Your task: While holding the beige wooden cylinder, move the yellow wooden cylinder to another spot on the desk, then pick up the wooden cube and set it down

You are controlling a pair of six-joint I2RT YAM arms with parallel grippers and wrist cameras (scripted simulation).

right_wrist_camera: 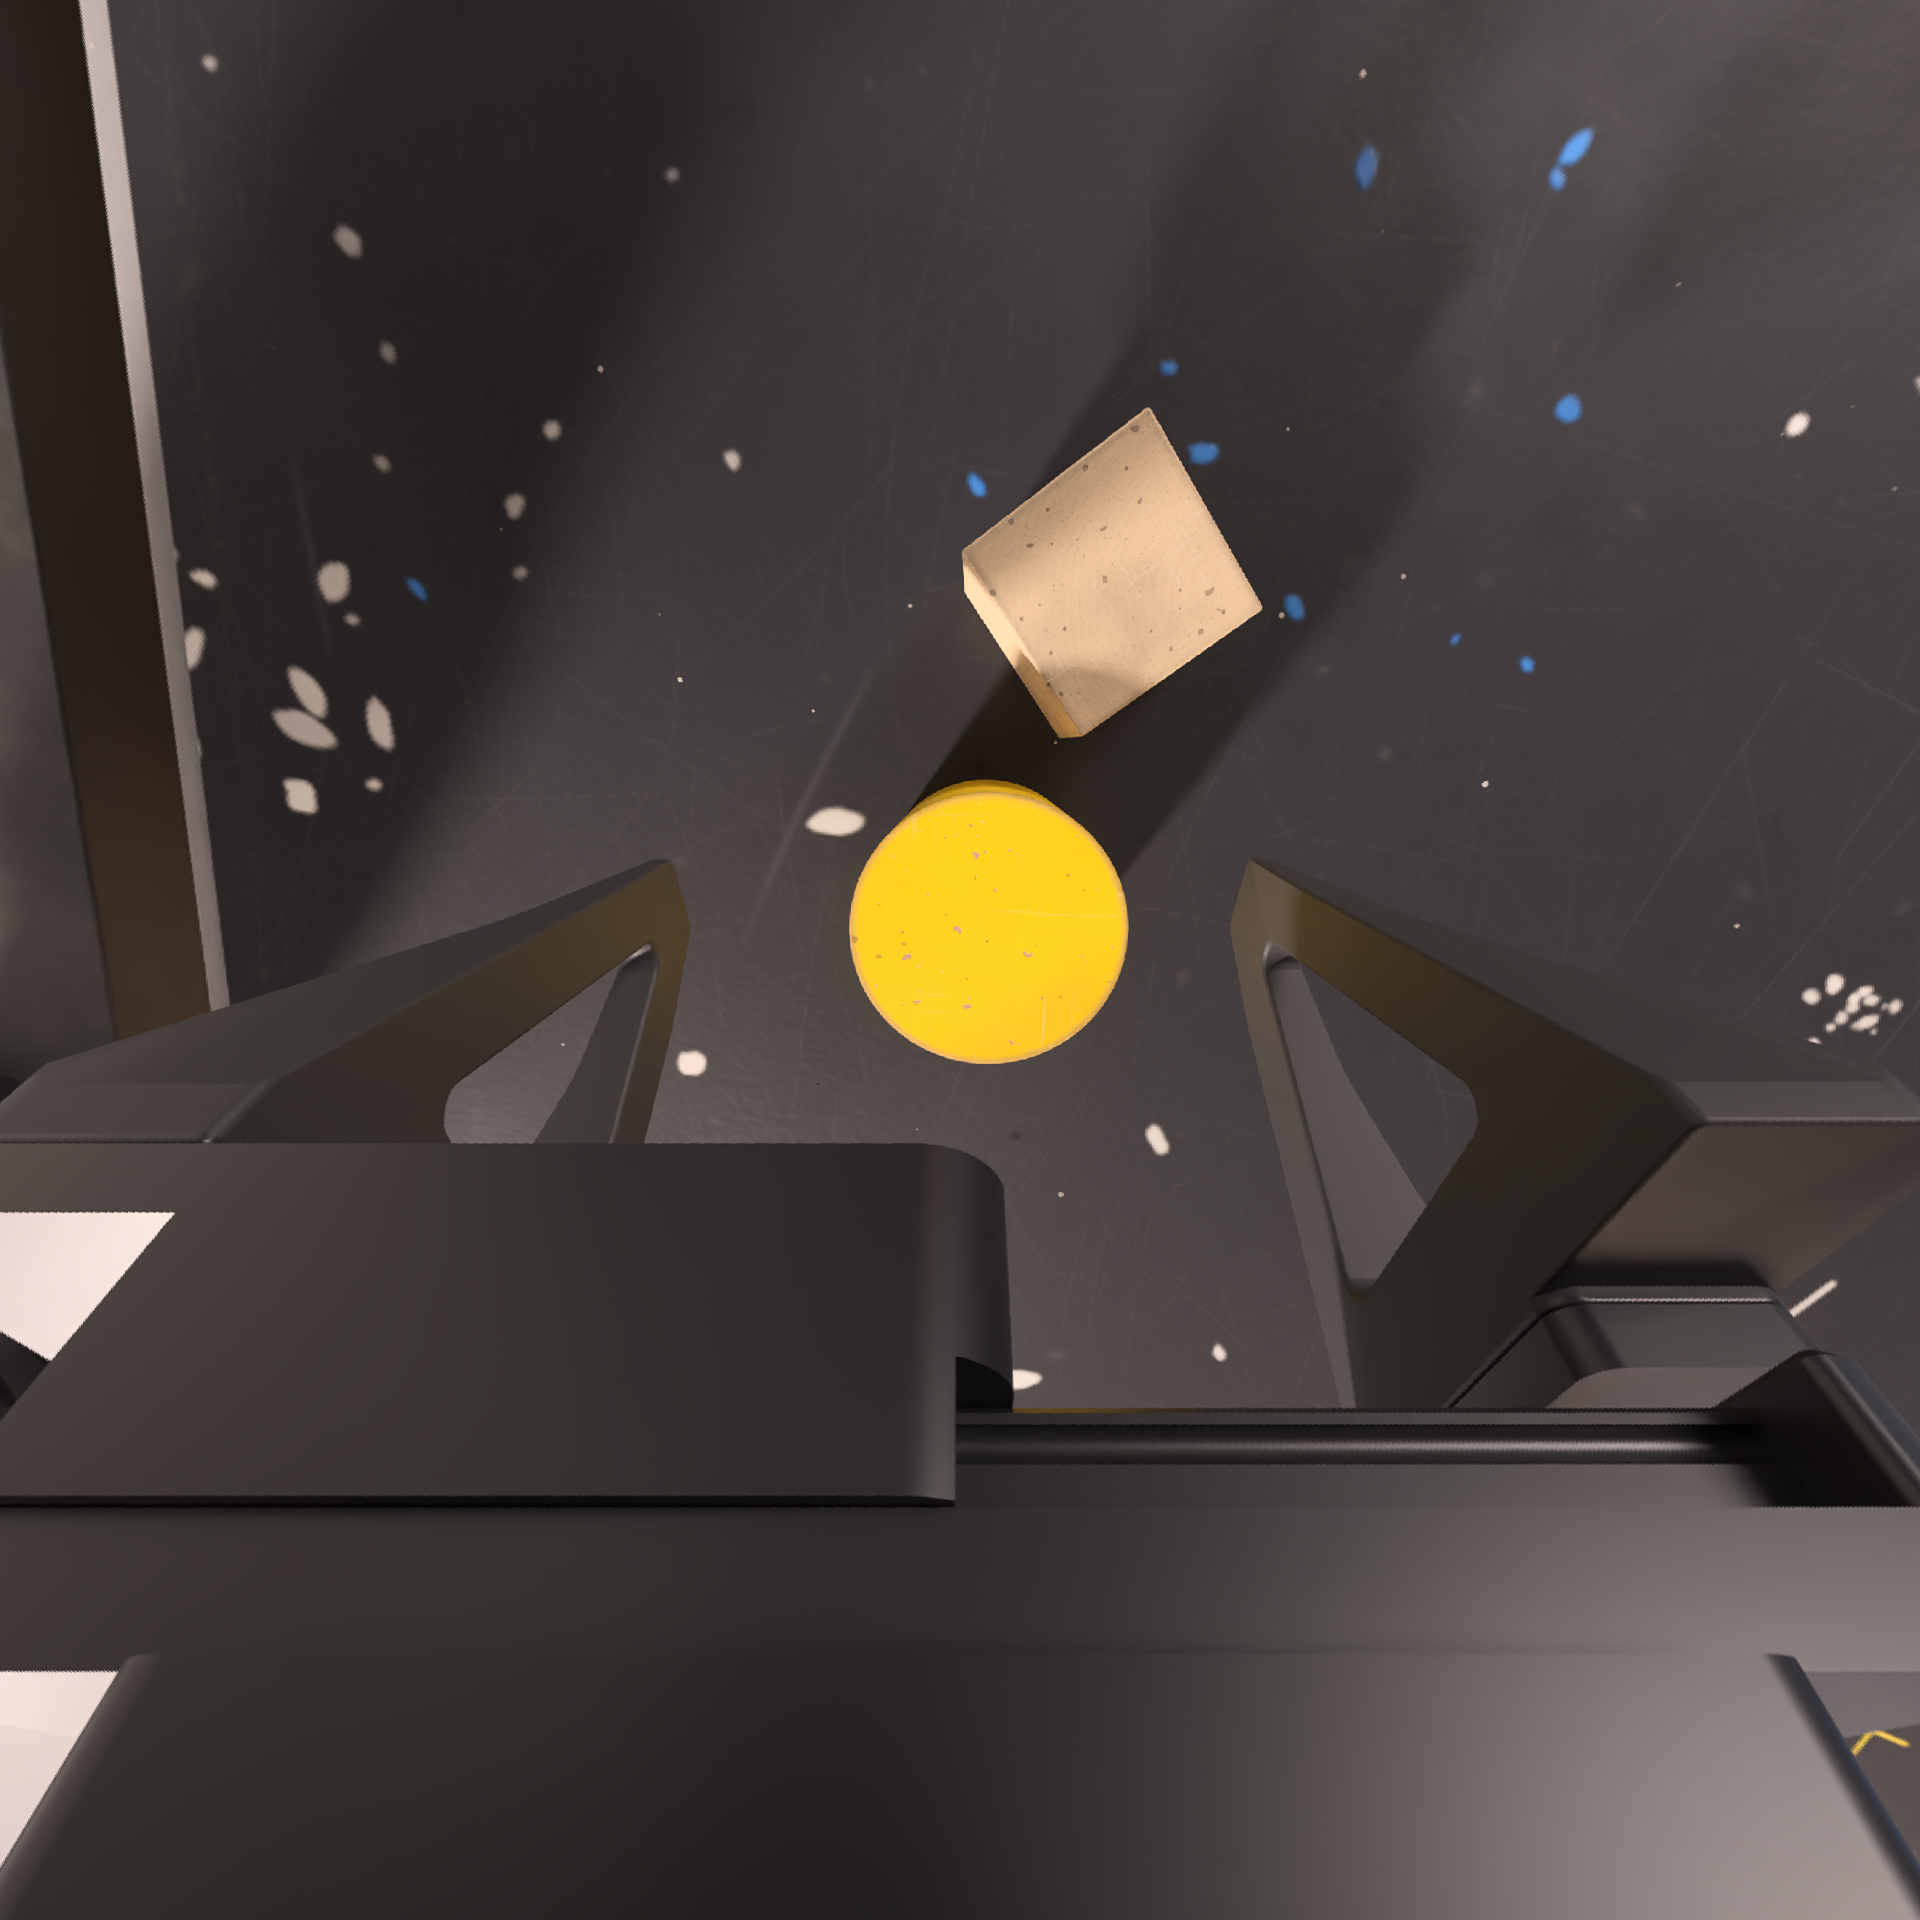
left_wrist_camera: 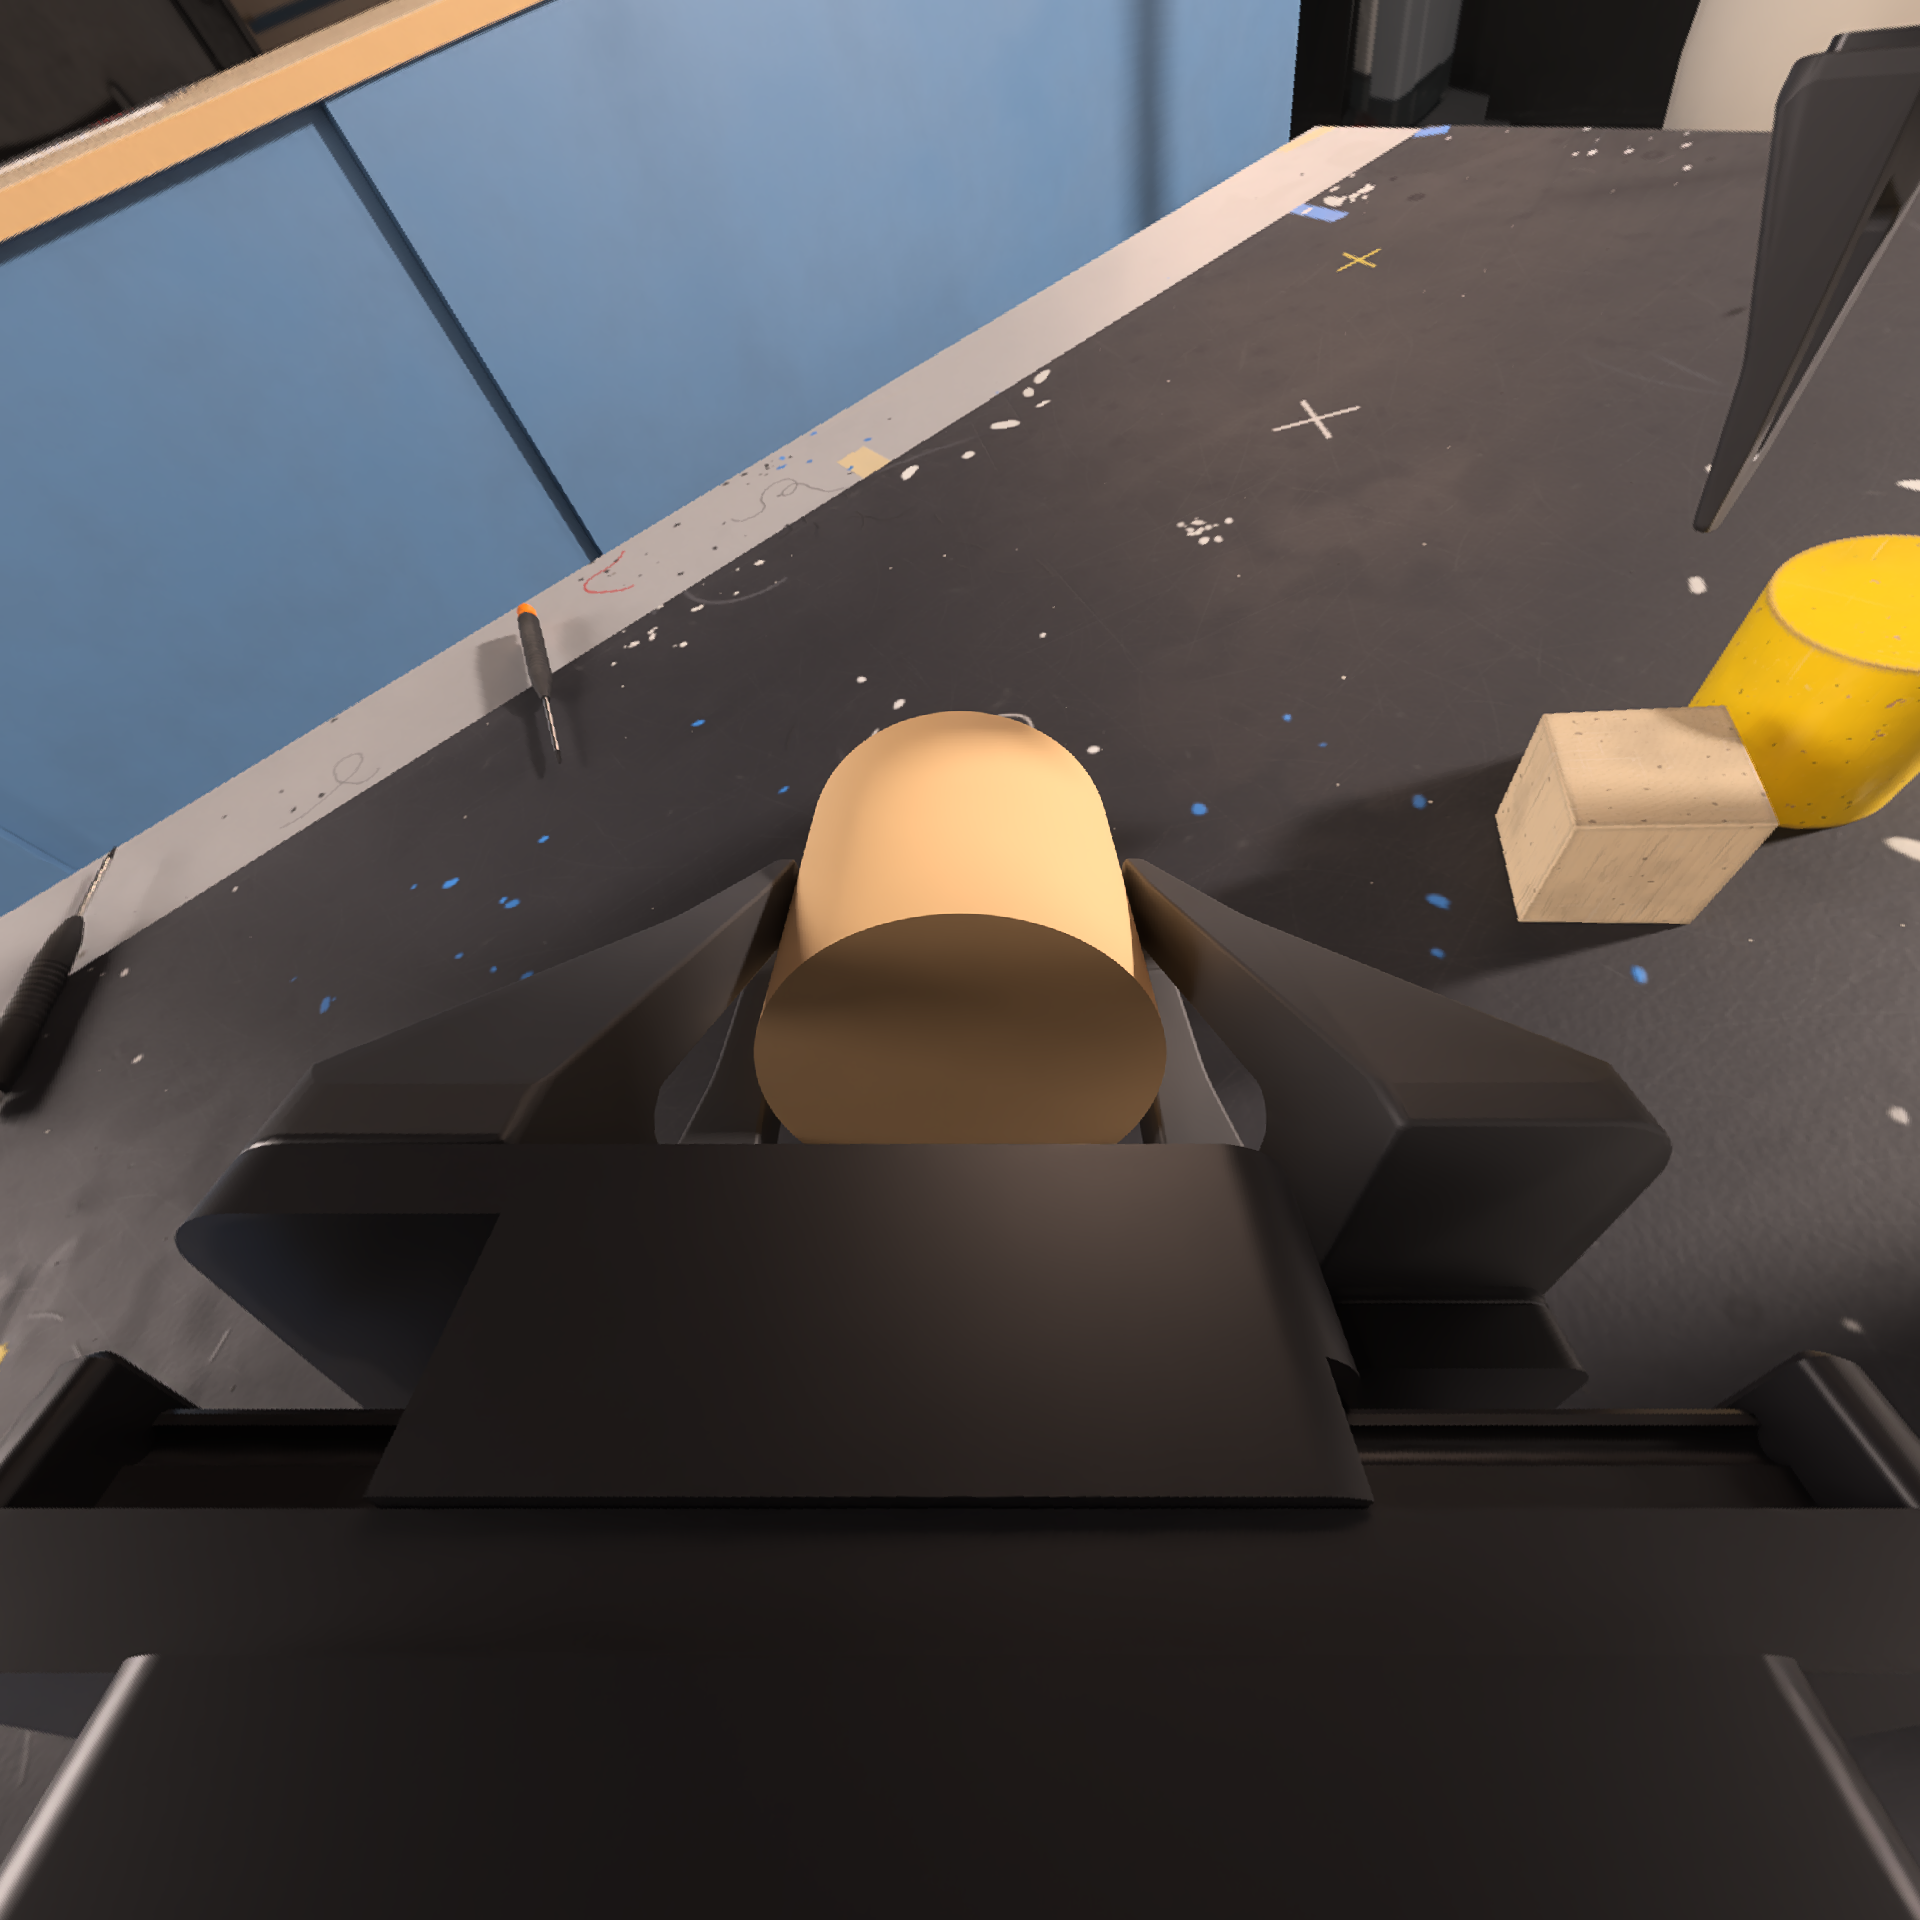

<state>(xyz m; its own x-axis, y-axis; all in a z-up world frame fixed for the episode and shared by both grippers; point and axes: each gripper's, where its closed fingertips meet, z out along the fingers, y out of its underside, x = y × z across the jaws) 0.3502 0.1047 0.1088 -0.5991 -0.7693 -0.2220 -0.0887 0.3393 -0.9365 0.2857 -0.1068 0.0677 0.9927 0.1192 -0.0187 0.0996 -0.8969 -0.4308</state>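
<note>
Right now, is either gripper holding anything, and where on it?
The left gripper holds the beige cylinder, its fingers pressed on opposite curved sides. The right gripper is open above the yellow cylinder and holds nothing.

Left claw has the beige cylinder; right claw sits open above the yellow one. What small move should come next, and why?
Probably lower the right claw straight down. It is open, with the yellow cylinder centred between its fingers, seen end-on and untouched on the desk. The wooden cube stands just beyond, so a vertical descent looks safest. The left claw is shut on the beige cylinder.
</note>
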